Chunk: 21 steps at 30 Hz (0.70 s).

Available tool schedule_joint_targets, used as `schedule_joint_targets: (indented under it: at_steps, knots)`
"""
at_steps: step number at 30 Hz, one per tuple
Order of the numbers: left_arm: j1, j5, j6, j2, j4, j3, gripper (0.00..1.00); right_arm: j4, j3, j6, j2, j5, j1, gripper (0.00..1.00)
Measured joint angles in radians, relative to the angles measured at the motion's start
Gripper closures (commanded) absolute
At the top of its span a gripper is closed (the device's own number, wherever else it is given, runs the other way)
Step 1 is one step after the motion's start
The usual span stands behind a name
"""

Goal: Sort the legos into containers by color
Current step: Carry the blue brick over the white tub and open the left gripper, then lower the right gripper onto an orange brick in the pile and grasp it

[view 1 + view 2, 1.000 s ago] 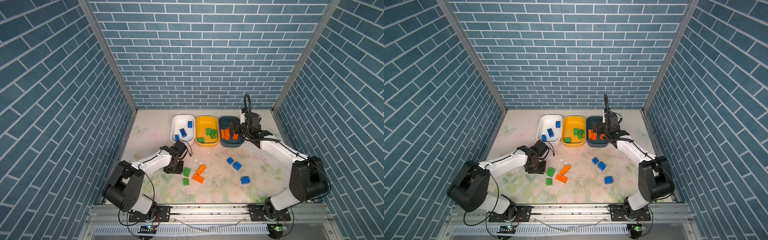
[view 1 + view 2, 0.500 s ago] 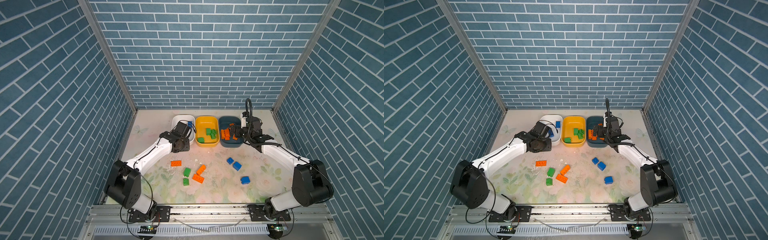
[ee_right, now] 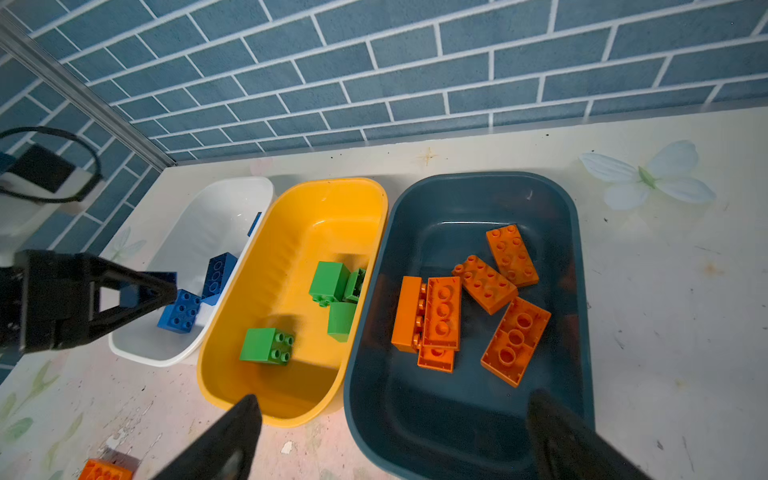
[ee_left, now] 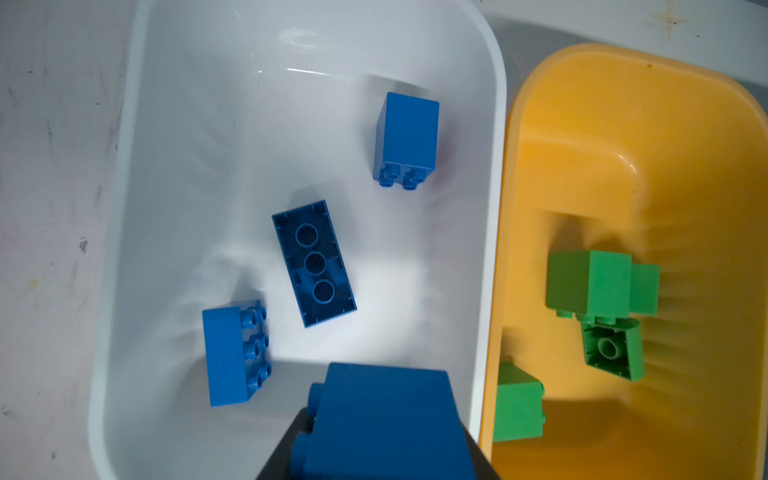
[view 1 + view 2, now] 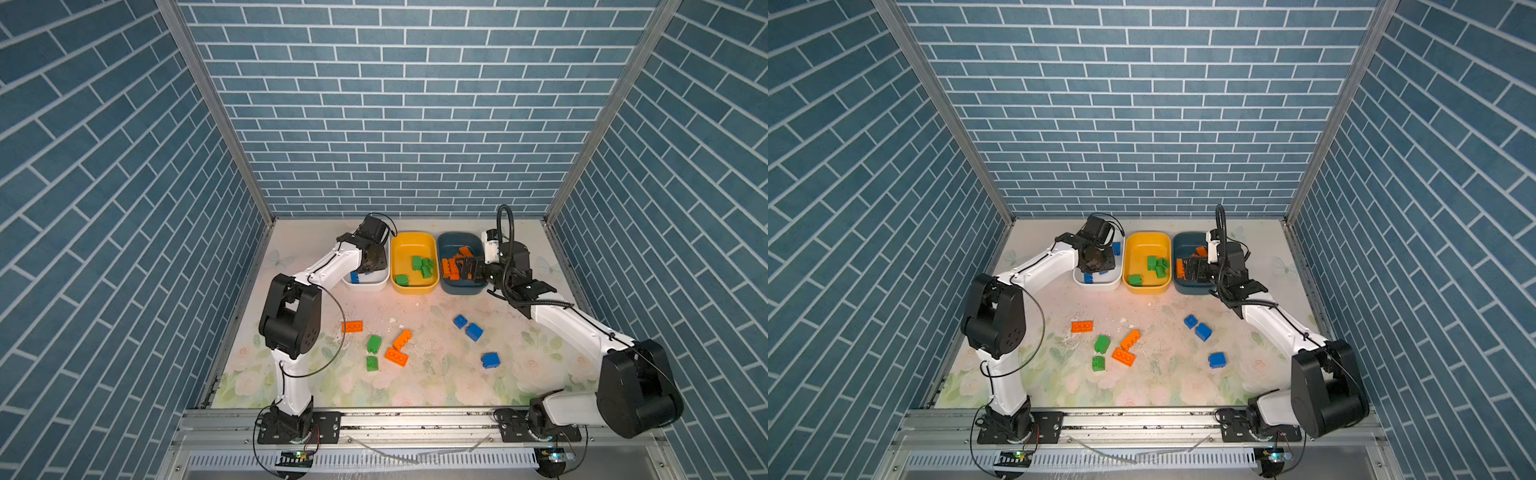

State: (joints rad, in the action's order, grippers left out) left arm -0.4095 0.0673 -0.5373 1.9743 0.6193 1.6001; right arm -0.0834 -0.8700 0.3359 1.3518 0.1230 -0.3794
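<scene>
My left gripper (image 5: pixel 371 261) hangs over the white tub (image 4: pixel 496 124), shut on a blue brick (image 4: pixel 382 419). Three blue bricks (image 4: pixel 313 264) lie in that tub below it. The yellow tub (image 5: pixel 409 249) holds green bricks (image 4: pixel 590 286). In the teal tub (image 3: pixel 457 199) lie several orange bricks (image 3: pixel 482 282). My right gripper (image 3: pixel 395 405) stands open and empty over the teal tub's near end. Loose on the table are three orange bricks (image 5: pixel 396 356), two green bricks (image 5: pixel 374 343) and three blue bricks (image 5: pixel 474 331).
The three tubs stand side by side at the back of the floral table (image 5: pixel 436 386), near the brick-patterned rear wall. Side walls close in left and right. A metal rail (image 5: pixel 415 419) runs along the front edge.
My left arm has swung from the table's left middle up and back over the white tub. An orange brick now shows where it had been. The right gripper has stayed over the teal tub.
</scene>
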Motion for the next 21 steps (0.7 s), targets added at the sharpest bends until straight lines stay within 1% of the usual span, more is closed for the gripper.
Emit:
schedule_joint_targets:
  at_steps: [2, 6, 8, 10, 15, 18, 21]
  knots:
    - [0.008, -0.001, 0.000, 0.036, 0.012, 0.044, 0.62, 0.000, 0.010, 0.000, -0.017, 0.009, -0.001, 0.01]
    - [0.022, -0.012, 0.004, 0.111, 0.045, 0.145, 0.34, 0.001, 0.030, -0.005, -0.042, 0.039, -0.016, 0.01]
    - [0.024, -0.022, 0.002, 0.129, 0.059, 0.176, 0.26, 0.003, 0.032, -0.016, -0.042, 0.050, -0.029, 0.01]
    - [0.025, -0.033, -0.002, 0.129, 0.069, 0.185, 0.21, 0.008, 0.032, -0.030, -0.042, 0.065, -0.047, 0.01]
    - [0.025, -0.059, -0.007, 0.105, 0.074, 0.176, 0.15, 0.019, 0.032, -0.099, -0.031, 0.108, -0.127, 0.01]
    - [0.025, -0.065, -0.009, 0.053, 0.071, 0.130, 0.12, 0.021, 0.032, -0.200, -0.013, 0.169, -0.205, 0.01]
    - [0.027, -0.066, -0.011, -0.029, 0.066, 0.064, 0.08, -0.001, 0.051, -0.364, -0.005, 0.235, -0.292, 0.01]
